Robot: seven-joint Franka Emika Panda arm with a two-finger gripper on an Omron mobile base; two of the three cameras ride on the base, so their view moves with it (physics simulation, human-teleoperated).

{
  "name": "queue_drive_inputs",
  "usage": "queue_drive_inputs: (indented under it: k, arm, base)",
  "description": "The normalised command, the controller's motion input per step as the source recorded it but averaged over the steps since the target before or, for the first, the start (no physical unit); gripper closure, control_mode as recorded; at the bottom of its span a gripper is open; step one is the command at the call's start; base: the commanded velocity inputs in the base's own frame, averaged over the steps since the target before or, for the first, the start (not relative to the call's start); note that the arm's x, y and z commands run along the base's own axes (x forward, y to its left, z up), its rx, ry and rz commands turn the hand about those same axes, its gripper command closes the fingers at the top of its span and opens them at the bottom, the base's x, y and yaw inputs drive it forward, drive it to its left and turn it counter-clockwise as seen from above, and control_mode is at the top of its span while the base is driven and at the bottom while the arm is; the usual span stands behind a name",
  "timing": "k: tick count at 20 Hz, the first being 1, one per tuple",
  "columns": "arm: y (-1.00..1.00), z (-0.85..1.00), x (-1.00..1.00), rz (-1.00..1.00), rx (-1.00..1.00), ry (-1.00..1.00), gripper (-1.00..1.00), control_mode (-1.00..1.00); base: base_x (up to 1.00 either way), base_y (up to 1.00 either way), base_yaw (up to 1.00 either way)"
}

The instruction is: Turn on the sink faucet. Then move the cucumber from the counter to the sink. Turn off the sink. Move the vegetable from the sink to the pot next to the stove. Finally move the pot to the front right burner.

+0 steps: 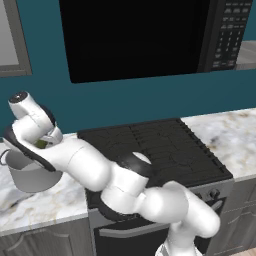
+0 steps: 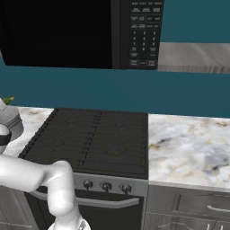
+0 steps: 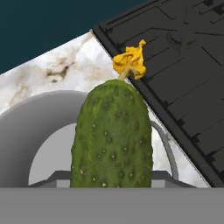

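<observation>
The jaws hold the cucumber (image 3: 112, 135) (yellow blossom at its tip) over the pot (image 3: 26, 131) beside the stove (image 3: 183, 65).

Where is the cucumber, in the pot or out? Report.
Out: the cucumber is held above the pot, whose visible floor is bare.

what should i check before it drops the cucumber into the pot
1. Cucumber held in the pincer: ok, it stands up between the fingertips, yellow flower end away from the hand.
2. Pot below the cucumber: ok in the hand view; its grey rim and inside lie behind it.
3. Pot on the counter beside the stove: ok.
4. Inside of the pot free: cannot tell, the cucumber covers much of it.
5. Height over the rim: cannot tell.
6. Front right burner free for later: ok.
</observation>
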Motion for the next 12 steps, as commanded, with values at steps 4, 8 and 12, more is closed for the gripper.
queue_drive_inputs:
  k: [4,8,12]
  arm:
    - [0.23,-0.29,0.23,-0.01,-0.02,0.09,1.0,-1.0]
    - [0.12,-0.37,0.14,0.0,-0.04,0.06,1.0,-1.0]
    - [0.07,-0.39,0.13,0.0,-0.03,0.02,1.0,-1.0]
  base:
    - [0.0,0.0,0.0]
    - [0.0,0.0,0.0]
    - [0.0,0.0,0.0]
